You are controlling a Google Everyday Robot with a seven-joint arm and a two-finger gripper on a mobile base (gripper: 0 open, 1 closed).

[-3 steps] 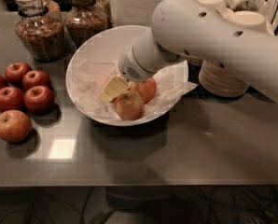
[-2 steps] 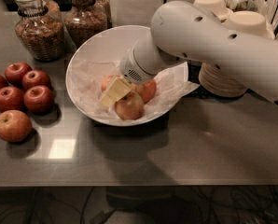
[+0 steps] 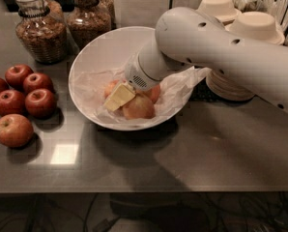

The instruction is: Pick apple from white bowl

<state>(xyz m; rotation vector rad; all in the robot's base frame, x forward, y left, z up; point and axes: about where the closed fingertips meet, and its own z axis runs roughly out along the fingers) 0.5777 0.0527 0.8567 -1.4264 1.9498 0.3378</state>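
The white bowl stands mid-table, lined with crumpled white paper. Three light apples lie in it. The orange-red apple lies at the right, partly hidden under my wrist. A paler apple lies in front and another pale one at the left. My gripper, with its pale yellow tip, reaches down into the bowl from the right. It sits among the apples, against the front pale apple and just left of the orange-red one.
Several darker red apples lie on the table left of the bowl. Two glass jars of grain stand behind them. Stacked beige paper bowls and a holder of utensils stand at the back right. My white arm spans the right side.
My gripper has sunk slightly lower into the bowl among the apples. The left pale apple now shows more. The bowl and table apples have not moved.
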